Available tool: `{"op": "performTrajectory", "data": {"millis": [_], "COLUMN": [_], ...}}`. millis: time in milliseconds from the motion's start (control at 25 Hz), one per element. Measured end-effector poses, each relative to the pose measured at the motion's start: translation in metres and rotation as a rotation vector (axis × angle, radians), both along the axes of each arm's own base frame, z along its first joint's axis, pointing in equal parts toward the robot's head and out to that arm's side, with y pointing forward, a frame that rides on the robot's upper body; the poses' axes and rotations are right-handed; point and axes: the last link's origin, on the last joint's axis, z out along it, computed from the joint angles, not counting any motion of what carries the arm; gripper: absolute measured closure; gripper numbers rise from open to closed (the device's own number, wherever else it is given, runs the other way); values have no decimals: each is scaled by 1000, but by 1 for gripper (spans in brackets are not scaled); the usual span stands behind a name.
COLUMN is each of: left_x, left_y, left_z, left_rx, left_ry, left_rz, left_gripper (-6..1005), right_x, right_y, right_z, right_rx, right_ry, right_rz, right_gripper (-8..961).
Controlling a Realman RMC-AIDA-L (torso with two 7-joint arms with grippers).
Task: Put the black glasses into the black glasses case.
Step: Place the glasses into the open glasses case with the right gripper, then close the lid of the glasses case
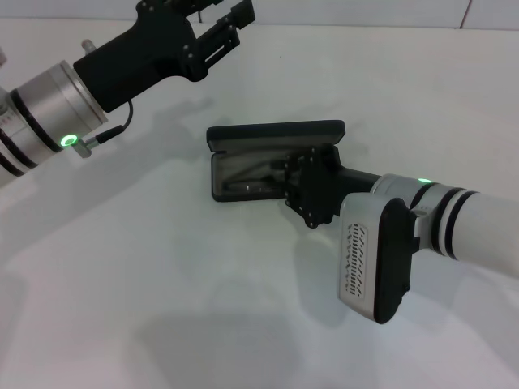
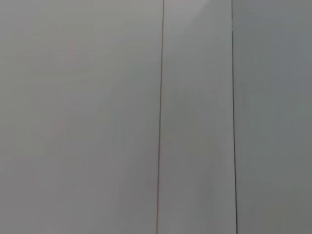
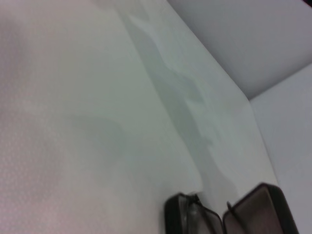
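At frame centre the right gripper (image 1: 285, 180), fingers hidden, lowers the glasses (image 1: 258, 174) into the open case (image 1: 272, 132); next, release and withdraw; left gripper (image 1: 231, 18) idles spread, upper left.

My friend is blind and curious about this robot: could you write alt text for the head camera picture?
An open black glasses case lies on a white table, black glasses inside, with the right tool reaching into it. The left tool is raised at the far left, away from the case.

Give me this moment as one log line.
right gripper: over open black glasses case | black glasses: in case | left gripper: raised, far-left
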Motion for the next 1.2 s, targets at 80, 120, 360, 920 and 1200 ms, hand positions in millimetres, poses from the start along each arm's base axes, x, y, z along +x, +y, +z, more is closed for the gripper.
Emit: {"op": "performTrajectory", "data": {"millis": [80, 120, 360, 920, 1200], "left_x": [-2, -2, -6, 0, -3], "left_y": [-1, -1, -2, 3, 23], "left_z": [1, 1, 3, -4, -19], "left_rx": [1, 1, 3, -24, -115], "left_ry": [1, 2, 4, 33, 137], "left_rz": [4, 5, 14, 6, 123], "left_gripper": [521, 521, 521, 521, 522], "right_x": [-1, -1, -1, 16, 54], "right_y": [-3, -3, -1, 15, -16], "right_z": [0, 0, 16, 88, 149], "right_rx": [-26, -26, -133, -530, -714], "right_ry": [10, 10, 122, 486, 542], "right_rz": [3, 3, -47, -310, -322], "right_gripper": [720, 720, 719, 719, 710]}}
